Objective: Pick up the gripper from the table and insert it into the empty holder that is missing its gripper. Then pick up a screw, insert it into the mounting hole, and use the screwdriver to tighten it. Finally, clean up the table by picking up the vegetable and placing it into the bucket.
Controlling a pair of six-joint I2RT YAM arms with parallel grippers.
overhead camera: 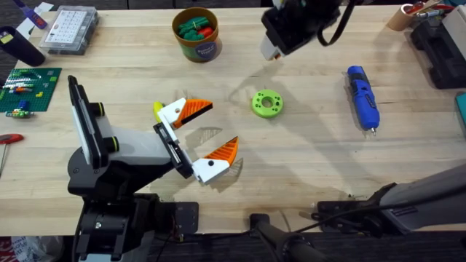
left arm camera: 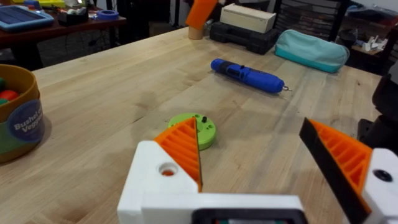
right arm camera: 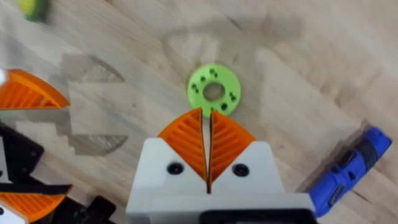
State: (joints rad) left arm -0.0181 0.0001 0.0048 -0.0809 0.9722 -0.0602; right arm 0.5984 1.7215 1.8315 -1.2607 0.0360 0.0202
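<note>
My left gripper (overhead camera: 210, 132) (left arm camera: 249, 134) is open well above the table, its white fingers with orange pads spread wide and nothing between them. The yellow vegetable (overhead camera: 157, 108) (right arm camera: 30, 7) peeks out just behind its far finger. A green ring-shaped part (overhead camera: 266, 102) (left arm camera: 194, 129) (right arm camera: 214, 91) with small holes lies to the right. High above that ring, my right gripper (overhead camera: 275, 48) (right arm camera: 207, 115) is shut and holds nothing. The blue screwdriver (overhead camera: 362, 97) (left arm camera: 249, 73) (right arm camera: 348, 174) lies further right. The bucket (overhead camera: 196, 42) (left arm camera: 18, 118) at the back holds green and red toys. One orange finger already sits in its white holder on my left gripper, its screw hole still empty, and a black screw stands in the green ring.
A clear compartment box (overhead camera: 69, 29) sits at the back left, with a green baseplate of bricks (overhead camera: 29, 87) below it. A black case (overhead camera: 440, 44) fills the back right corner, with a teal pouch (left arm camera: 311, 50) beside it. A red-handled tool (overhead camera: 7, 138) lies at the left edge.
</note>
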